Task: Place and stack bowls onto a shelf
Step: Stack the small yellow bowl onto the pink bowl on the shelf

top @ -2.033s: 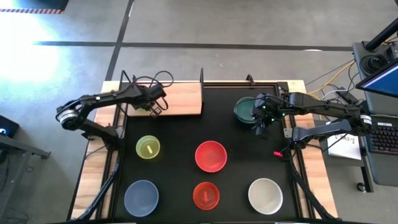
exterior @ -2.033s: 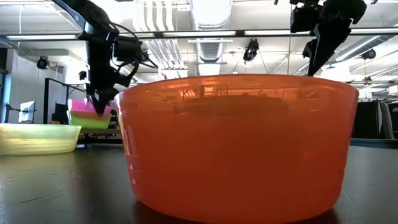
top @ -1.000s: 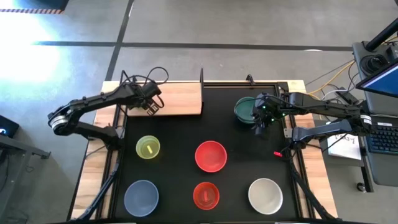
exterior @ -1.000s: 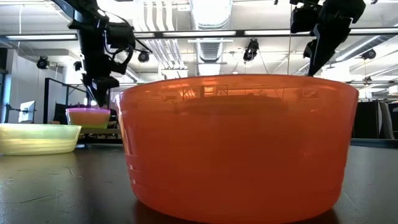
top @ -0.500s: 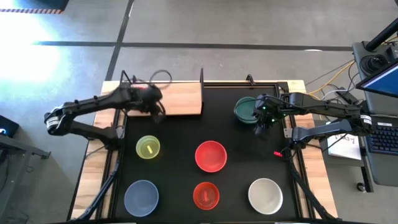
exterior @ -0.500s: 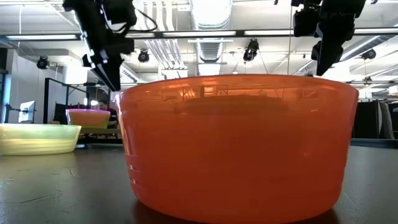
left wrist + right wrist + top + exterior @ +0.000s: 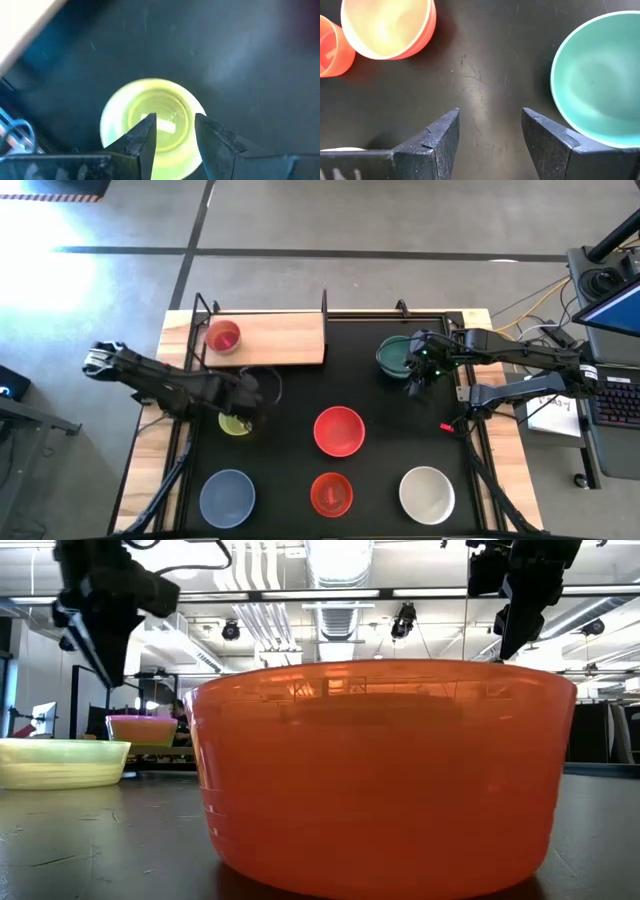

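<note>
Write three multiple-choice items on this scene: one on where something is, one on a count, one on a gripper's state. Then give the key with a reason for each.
1. Where is the magenta bowl?
A. On the shelf
B. On the black mat
C. In the right gripper

2. How many bowls lie on the mat?
A. Four
B. Six
C. Eight

3. How is the left gripper?
A. Shut on the yellow bowl
B. Open above the yellow bowl
C. Open above the shelf

Key: 1 A, the magenta bowl sits on the shelf. 2 B, yellow bowl, red, orange-red, grey-blue, white and teal lie on the mat. 3 B, the left gripper hovers open over it.
</note>
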You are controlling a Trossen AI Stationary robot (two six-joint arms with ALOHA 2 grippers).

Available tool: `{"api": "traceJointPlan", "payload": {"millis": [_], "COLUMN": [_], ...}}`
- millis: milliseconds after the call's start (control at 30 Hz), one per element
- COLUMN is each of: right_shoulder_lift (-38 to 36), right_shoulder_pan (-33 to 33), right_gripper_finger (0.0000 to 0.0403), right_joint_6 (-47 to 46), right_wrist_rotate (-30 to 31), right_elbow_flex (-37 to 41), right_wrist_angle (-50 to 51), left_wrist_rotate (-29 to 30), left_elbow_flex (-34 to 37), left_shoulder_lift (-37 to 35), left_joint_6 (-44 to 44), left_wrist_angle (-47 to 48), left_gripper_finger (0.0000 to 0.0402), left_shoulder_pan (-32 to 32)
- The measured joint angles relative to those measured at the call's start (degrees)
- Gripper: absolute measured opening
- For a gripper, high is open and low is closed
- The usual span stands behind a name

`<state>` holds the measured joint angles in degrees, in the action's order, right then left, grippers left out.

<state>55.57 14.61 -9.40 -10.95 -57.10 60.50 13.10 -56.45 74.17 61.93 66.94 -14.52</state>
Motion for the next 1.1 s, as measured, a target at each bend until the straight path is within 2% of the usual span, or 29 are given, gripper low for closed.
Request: {"api": "traceJointPlan", "payload": {"millis": [133,300,933,1100], "right_shoulder_lift": [0.0,0.0,0.0,0.0], "right_shoulder_pan": [-0.1,-0.1,-0.1,-0.1], "right_gripper_finger": [0.0199,0.0199,0.0199,0.0199], "right_joint_6": [-0.1,0.3,7.5,8.6], "right_wrist_rotate": [0.0,0.0,-1.5,-1.5], "right_elbow_flex": [0.0,0.0,0.0,0.0], "right_wrist_angle": [0.0,0.0,0.0,0.0], "left_wrist_rotate": [-1.7,-3.6,-3.7,-3.5], "left_elbow_flex": [0.0,-0.1,0.0,0.0], "left_shoulder_lift": [4.3,8.7,18.6,21.2], "left_joint_6": [4.4,5.8,4.0,1.5], "left_wrist_angle": [-0.5,-1.8,-6.3,-6.6], "left_gripper_finger": [0.0117,0.0116,0.0116,0.0097], "left_shoulder_pan": [-4.6,-6.7,-5.9,-4.9]}}
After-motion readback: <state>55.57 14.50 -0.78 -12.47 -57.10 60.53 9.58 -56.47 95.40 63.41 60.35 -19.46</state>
